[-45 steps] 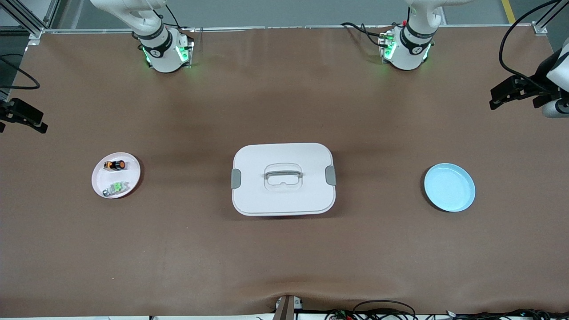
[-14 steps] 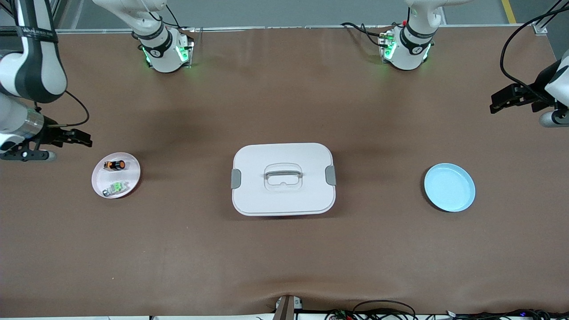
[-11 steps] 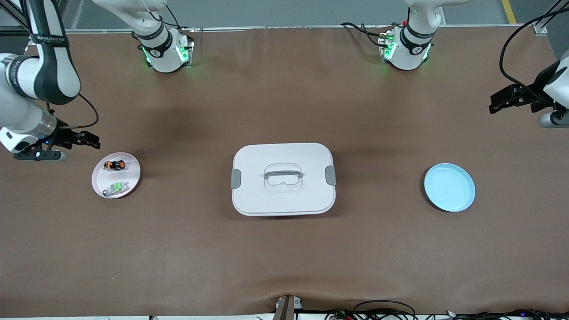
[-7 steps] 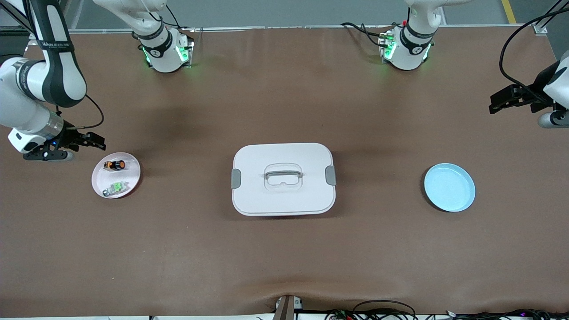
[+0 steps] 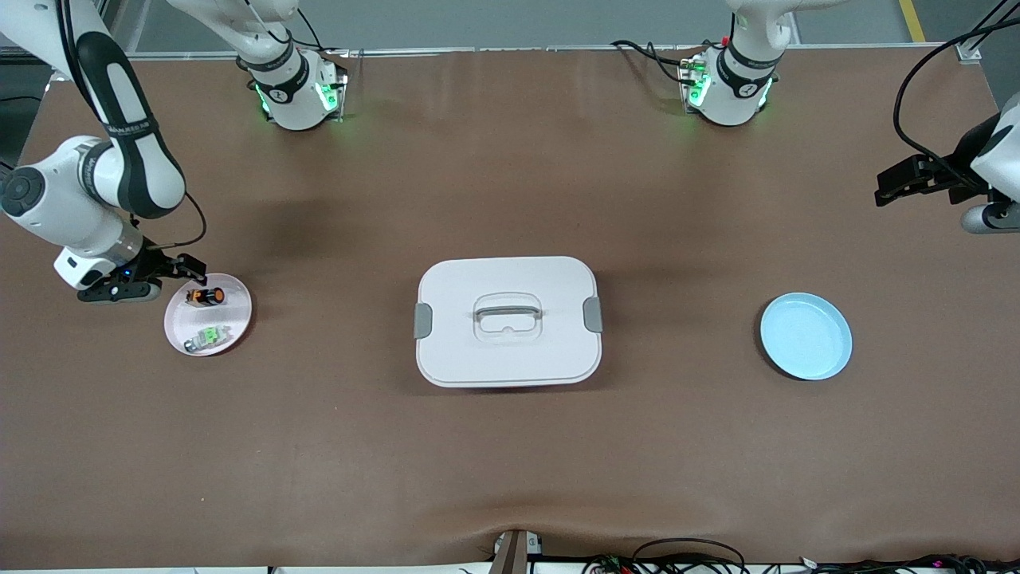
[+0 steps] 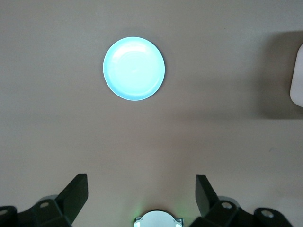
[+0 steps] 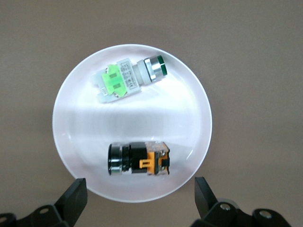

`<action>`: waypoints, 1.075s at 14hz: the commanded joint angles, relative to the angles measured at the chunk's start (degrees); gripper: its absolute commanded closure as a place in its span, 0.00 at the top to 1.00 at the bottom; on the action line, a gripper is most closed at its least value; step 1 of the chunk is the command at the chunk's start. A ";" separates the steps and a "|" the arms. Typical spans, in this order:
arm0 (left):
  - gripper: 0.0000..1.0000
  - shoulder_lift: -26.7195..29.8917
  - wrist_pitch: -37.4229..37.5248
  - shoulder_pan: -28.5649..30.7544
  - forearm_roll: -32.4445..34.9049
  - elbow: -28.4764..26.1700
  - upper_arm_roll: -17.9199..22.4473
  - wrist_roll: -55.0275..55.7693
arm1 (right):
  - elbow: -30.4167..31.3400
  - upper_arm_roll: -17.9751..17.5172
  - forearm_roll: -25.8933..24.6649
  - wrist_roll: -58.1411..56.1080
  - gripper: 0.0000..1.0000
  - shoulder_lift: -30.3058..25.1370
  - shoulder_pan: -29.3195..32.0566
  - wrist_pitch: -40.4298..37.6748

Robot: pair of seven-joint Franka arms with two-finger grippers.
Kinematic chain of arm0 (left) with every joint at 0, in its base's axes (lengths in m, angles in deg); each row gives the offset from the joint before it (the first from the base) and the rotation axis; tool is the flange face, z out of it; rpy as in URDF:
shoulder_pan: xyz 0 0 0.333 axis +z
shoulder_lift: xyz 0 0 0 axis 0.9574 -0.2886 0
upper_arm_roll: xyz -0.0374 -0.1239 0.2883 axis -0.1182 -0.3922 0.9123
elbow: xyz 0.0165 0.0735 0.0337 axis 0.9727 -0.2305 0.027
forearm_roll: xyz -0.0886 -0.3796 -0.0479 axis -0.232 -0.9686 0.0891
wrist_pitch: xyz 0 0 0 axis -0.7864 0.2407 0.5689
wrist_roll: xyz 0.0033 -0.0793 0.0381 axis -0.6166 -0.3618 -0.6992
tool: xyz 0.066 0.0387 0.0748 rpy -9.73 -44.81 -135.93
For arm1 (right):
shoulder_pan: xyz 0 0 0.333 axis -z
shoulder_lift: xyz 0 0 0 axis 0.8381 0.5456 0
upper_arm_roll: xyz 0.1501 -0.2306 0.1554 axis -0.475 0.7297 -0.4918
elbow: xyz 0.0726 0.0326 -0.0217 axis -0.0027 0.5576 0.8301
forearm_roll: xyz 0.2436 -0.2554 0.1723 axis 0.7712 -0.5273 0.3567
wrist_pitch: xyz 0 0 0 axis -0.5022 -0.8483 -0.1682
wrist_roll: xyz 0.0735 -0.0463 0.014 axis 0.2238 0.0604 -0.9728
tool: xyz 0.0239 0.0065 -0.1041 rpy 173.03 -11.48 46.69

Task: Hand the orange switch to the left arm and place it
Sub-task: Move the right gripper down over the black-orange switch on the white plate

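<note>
The orange switch [image 5: 205, 296] lies on its side on a small white plate [image 5: 235, 312] toward the right arm's end of the table. In the right wrist view the switch [image 7: 138, 159] lies on the plate [image 7: 90, 127], just ahead of the fingertips. My right gripper [image 5: 191, 271] [image 7: 139, 196] is open and empty, over the plate's rim beside the orange switch. The white box [image 5: 508, 320] stands at the table's middle. My left gripper [image 5: 886, 188] [image 6: 140, 191] is open and empty, over bare table at the left arm's end.
A green-and-grey switch [image 5: 205, 338] [image 7: 130, 79] lies on the same white plate, nearer the front camera. A light blue plate [image 5: 806, 336] [image 6: 134, 69] sits toward the left arm's end. The box's edge [image 6: 297, 75] shows in the left wrist view.
My right arm has swung in from the table's end and brought its gripper to the white plate's rim. The left gripper has barely moved.
</note>
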 commanded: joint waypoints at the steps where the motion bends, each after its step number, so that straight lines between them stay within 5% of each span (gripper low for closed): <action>1: 1.00 -0.02 0.05 0.23 0.17 0.14 -0.11 -1.16 | 0.13 -0.60 1.02 -1.28 1.00 1.93 0.94 1.66; 15: 1.00 -0.46 -0.83 -0.29 -0.54 -0.65 -0.64 1.21 | -0.92 -1.30 1.90 -1.28 1.00 7.74 0.77 6.67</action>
